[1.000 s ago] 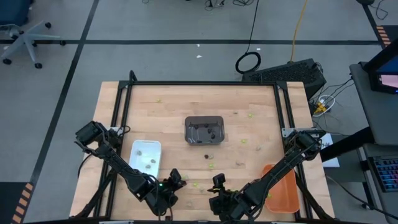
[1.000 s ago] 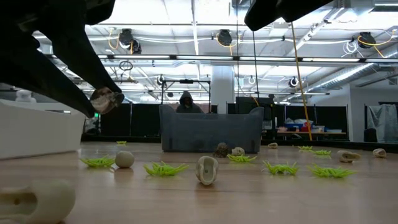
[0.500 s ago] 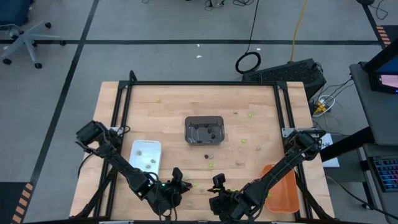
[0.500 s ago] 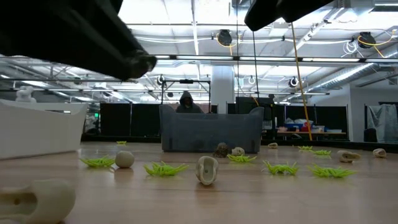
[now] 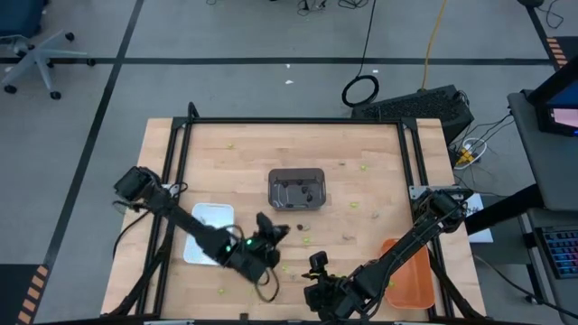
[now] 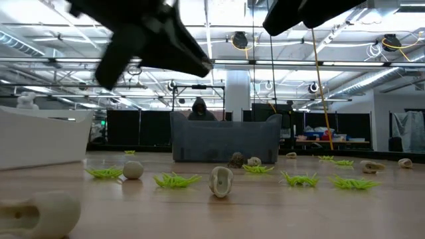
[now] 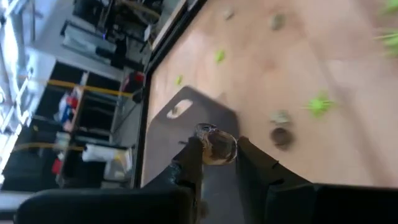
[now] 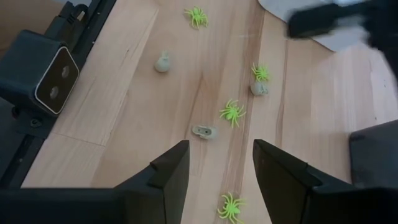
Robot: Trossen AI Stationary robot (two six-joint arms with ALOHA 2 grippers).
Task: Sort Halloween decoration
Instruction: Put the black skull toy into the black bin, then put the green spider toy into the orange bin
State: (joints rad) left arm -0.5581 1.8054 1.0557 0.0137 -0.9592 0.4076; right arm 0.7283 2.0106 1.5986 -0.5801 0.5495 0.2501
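Small Halloween trinkets lie scattered on the wooden table: lime-green spiders point(image 8: 231, 112), pale tan pieces point(image 8: 204, 131) and a dark one point(image 7: 280, 136). My left gripper point(image 5: 276, 229) hangs above the table between the white tray point(image 5: 200, 215) and the dark grey tray point(image 5: 296, 188), shut on a small brownish round trinket point(image 7: 216, 147). My right gripper point(image 8: 217, 168) waits open above the trinkets near the table's near edge, with nothing between its fingers. My left gripper pinches the brownish trinket by its two sides point(image 7: 208, 149) between the free ends of its two fingers. The fingers slant downward, toward the table's far right. The trinket is lifted clear of the table.
An orange tray point(image 5: 408, 271) lies at the near right beside the right arm. The dark grey tray holds a few dark pieces. More spiders and tan pieces point(image 6: 221, 180) lie between the trays and the near edge. A camera block point(image 8: 50, 73) stands at the table's near edge.
My left gripper has swung up and away from the near edge, toward the table's far right and the dark grey tray, and has turned as it went. It has stayed shut on the brownish trinket, which has gone along clear of the table.
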